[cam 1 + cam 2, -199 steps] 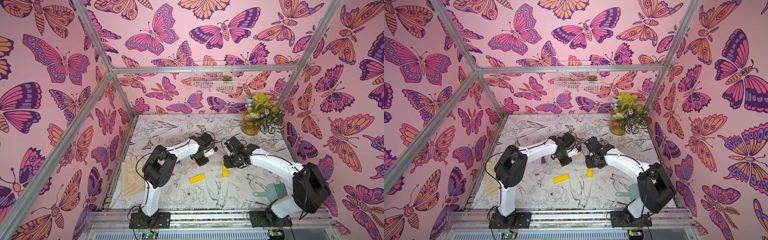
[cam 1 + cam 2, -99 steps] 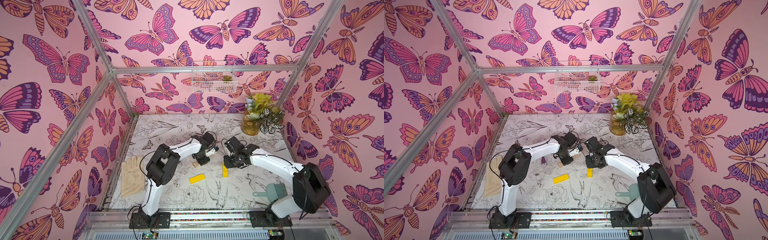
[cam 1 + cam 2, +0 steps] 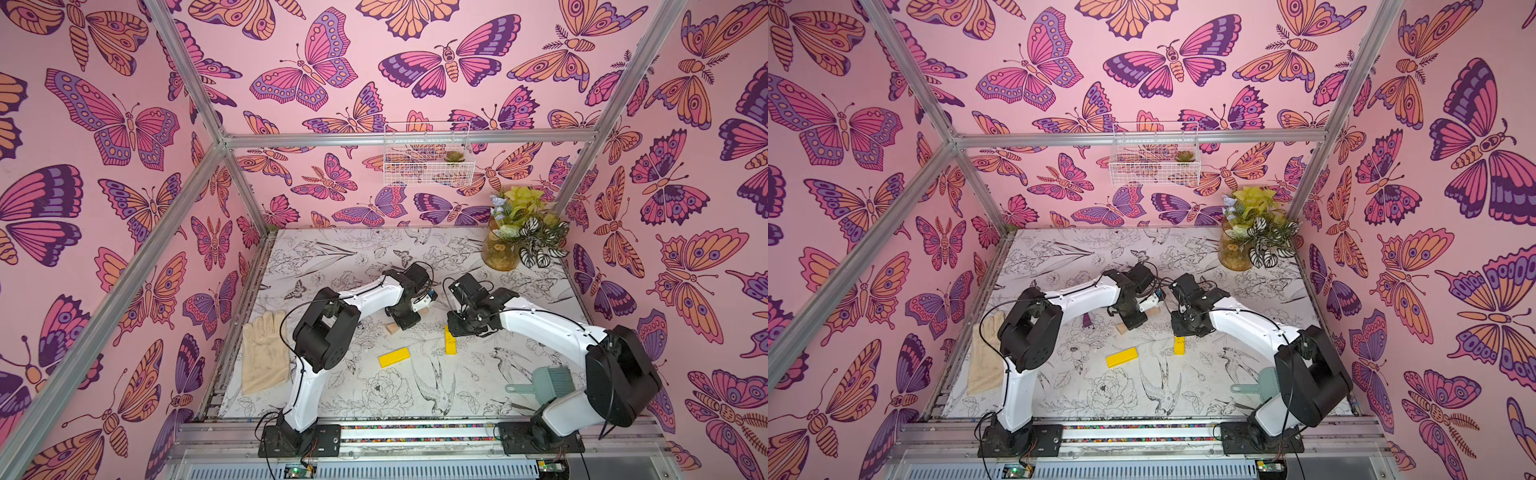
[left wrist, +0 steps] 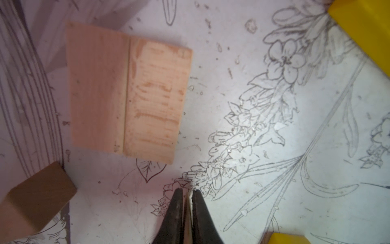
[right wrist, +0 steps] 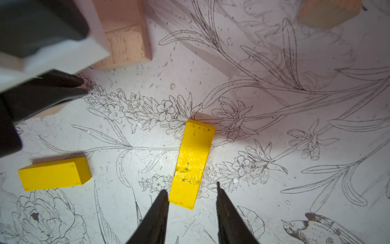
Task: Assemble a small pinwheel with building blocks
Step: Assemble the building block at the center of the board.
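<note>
- Step in hand, as judged: the stem. The right gripper (image 5: 191, 188) stood low over the surface (image 5: 274, 190). Its fingers (image 5: 156, 213) were apart, one on each side of the end of a yellow wooden bar (image 5: 192, 160). A gap showed on one side, so the bar was not clamped.
- The left gripper (image 4: 187, 191) had its fingers (image 4: 175, 211) together, holding nothing I could make out. The tips stood just beside two tan rectangular wooden blocks (image 4: 128, 93), which lay flat with long sides touching, forming a square hub.
- The pinwheel was not yet formed; only that hub pair lay ready, near the middle of the surface.
- A second yellow wooden bar (image 3: 394, 357) lay nearer and further left, apart from the first. A tan wooden wedge (image 4: 38, 202) lay close to the hub without touching it. A dark purple wooden wedge (image 3: 1087, 320) lay to the left, well apart.
- Next move, as judged: close squarely on the bar and bring it end-on against the hub without shifting the pair. The left fingers stood close enough to foul that approach.
- The surface was a white covering printed with line-drawn flowers and birds, scuffed and speckled.
- Room: a beige fabric glove (image 3: 266, 357) lay at the left edge and a teal brush (image 3: 548, 380) lay near right. An amber vase of foliage (image 3: 500, 253) stood in the far right corner, and a white wire basket (image 3: 428, 166) hung on the far wall. The walls (image 3: 374, 62) were pink with a butterfly pattern, framed in aluminium (image 3: 411, 139).
</note>
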You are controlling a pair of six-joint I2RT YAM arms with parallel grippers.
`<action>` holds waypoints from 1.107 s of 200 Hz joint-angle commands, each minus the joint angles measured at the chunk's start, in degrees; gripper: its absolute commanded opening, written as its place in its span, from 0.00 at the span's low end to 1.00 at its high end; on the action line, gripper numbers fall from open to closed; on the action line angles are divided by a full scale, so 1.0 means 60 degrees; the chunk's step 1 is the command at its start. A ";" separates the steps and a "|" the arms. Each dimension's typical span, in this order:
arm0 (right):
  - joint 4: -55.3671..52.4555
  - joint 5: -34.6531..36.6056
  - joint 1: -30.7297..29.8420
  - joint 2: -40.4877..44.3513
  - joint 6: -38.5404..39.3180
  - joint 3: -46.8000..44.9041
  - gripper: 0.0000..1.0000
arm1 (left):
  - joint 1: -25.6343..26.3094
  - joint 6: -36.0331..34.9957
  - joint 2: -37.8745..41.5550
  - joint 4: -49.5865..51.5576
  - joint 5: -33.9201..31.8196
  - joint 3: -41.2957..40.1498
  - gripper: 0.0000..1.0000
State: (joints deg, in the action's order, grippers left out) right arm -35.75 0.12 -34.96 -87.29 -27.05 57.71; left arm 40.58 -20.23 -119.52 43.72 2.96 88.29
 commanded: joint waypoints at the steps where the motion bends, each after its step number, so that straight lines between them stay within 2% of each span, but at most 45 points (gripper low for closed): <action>1: -0.0166 0.0068 0.0032 0.0229 -0.0108 0.0005 0.41 | 0.0035 0.0132 -0.0106 0.0242 -0.0102 0.0124 0.20; 53: -0.0223 0.0070 0.0044 0.0266 -0.0115 0.0020 0.41 | 0.0034 0.0373 0.0141 0.0242 0.0005 0.0008 0.38; 111: -0.0442 0.0161 0.0033 0.0324 0.0047 0.0282 0.41 | -0.0158 0.1257 0.1394 0.0235 -0.0076 -0.0316 0.53; 147: -0.0367 0.0084 0.0035 0.0313 0.0026 0.0255 0.41 | -0.0416 0.1628 0.1844 0.0225 0.0132 -0.1018 0.58; 221: -0.0261 0.0003 0.0041 0.0295 -0.0007 0.0066 0.41 | -0.0622 0.2225 0.1182 0.0022 0.0855 -0.1356 0.63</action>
State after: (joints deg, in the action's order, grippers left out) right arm -36.84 0.12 -34.96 -86.56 -27.00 57.80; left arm 37.50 -8.88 -111.09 43.48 5.21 81.17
